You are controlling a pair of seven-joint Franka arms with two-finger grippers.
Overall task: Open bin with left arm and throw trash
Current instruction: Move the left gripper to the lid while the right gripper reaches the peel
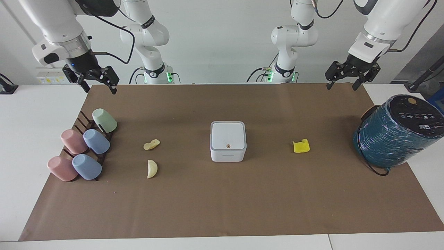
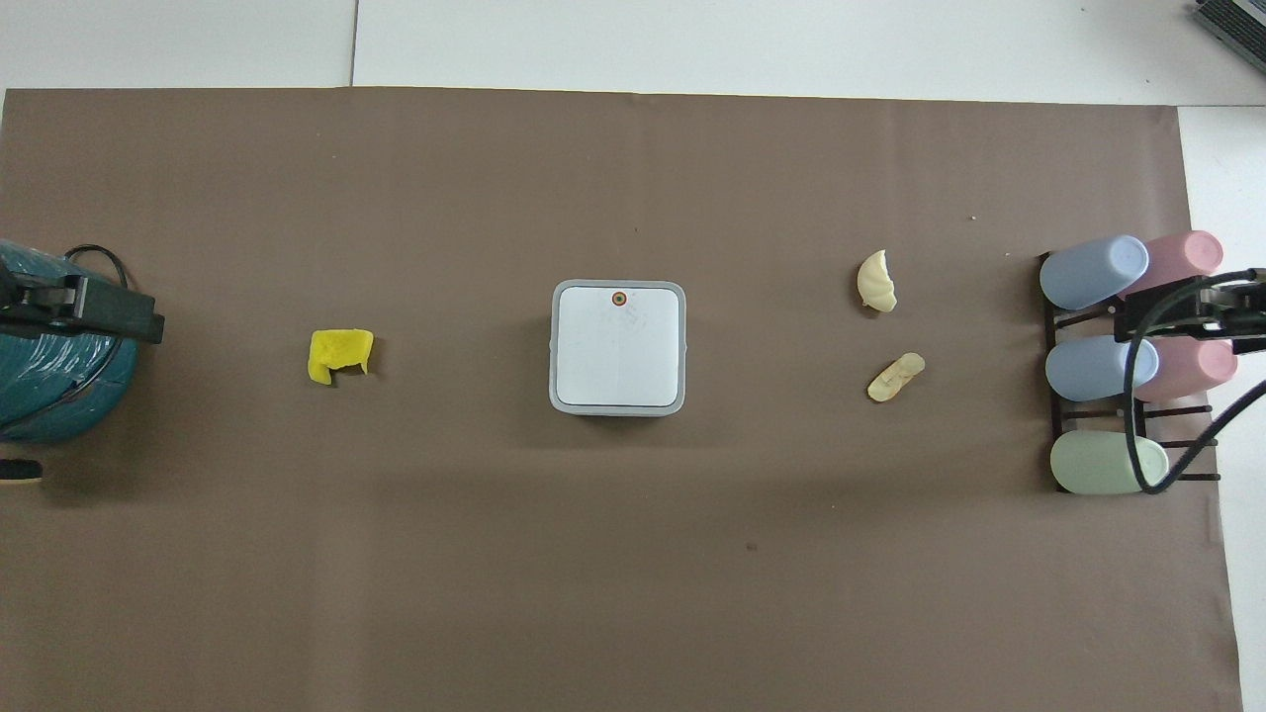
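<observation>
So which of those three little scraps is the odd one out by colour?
The bright yellow scrap, lying alone on the brown paper toward the left arm's end of the table. The other two scraps are pale cream, together near the cups.

white bin (image 1: 228,140), yellow scrap (image 1: 301,146), seemingly teal cylinder (image 1: 395,133)

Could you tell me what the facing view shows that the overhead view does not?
Only the facing view shows both forearms, with the left gripper and right gripper open in the air. Only the overhead view shows the bin lid square-on. Both show the closed bin, three scraps of trash on the brown paper, five cups and the teal cylinder.
</observation>
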